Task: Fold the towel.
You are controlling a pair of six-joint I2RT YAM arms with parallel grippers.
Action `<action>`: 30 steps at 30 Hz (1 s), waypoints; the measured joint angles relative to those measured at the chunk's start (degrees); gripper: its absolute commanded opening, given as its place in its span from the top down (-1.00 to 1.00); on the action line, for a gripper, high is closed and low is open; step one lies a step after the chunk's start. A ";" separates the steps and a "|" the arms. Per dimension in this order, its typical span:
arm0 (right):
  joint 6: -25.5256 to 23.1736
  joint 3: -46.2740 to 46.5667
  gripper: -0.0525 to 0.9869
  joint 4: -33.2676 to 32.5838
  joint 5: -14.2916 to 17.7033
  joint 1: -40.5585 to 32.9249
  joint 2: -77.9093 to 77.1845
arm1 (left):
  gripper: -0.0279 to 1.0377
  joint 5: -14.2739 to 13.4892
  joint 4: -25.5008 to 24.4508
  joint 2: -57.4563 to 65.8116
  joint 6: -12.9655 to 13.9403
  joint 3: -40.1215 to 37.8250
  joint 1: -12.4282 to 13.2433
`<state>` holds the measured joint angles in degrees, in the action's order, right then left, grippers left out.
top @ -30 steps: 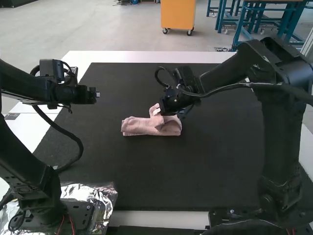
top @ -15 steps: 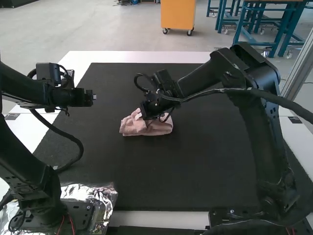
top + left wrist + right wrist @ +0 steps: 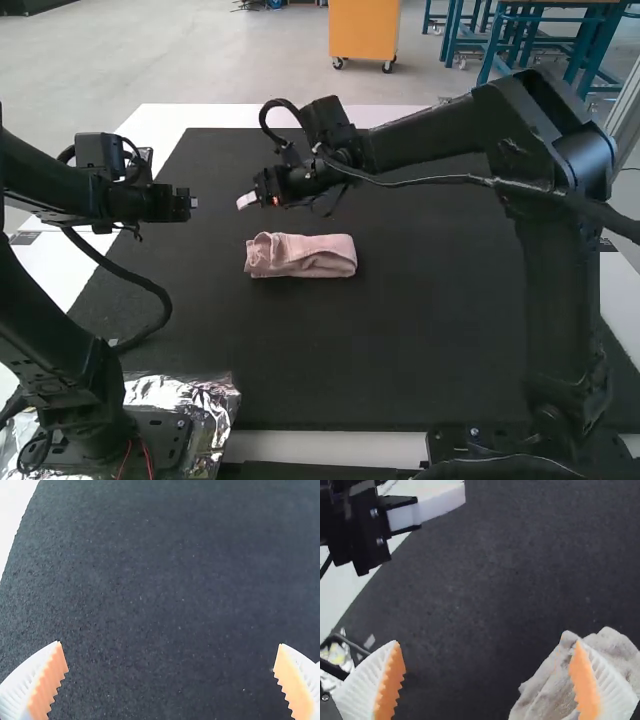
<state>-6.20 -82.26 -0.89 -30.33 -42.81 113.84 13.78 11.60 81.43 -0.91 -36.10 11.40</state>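
Black mat [image 3: 400,350] on white table [image 3: 290,116]

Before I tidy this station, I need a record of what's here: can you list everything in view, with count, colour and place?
Towel: one, pink, folded into a narrow bundle near the middle of the mat.
Mat: one, black, flat on the table.
Table: one, white, under the mat, its surface showing along the edges.
Foil: one crumpled patch, silver, around the left arm's base.
Cables: several, black, running along both arms.
Left arm: one, black, at the table's left; its jaws open, white with orange pads, over the mat.
Right arm: one, black, at the table's right, reaching across the middle; its jaws open, white with orange pads, not holding the towel.
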 measured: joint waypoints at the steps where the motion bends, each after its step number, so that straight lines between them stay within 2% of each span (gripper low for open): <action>1: 0.07 0.39 0.93 0.35 -0.31 0.35 -1.20 | -0.87 0.00 -0.04 0.00 0.00 0.00 0.00; 4: -0.17 3.98 0.95 6.49 -1.51 2.08 -4.17 | -0.87 -0.02 -0.15 0.00 0.00 0.00 0.00; 14: -0.83 18.69 0.95 19.04 -3.61 5.79 -2.25 | -0.87 -0.02 -0.11 -0.02 0.00 0.02 0.00; 22: -2.21 20.74 0.95 28.63 -5.77 5.81 3.45 | -0.87 -0.04 -0.09 0.00 -0.04 0.00 -0.20; 30: -5.88 20.65 0.95 42.82 -8.13 5.81 11.47 | -0.87 -0.04 -0.20 0.00 -0.46 0.02 -0.92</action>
<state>-12.08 -61.60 41.93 -38.46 -36.99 125.32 13.74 11.40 81.43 -1.37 -36.07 10.48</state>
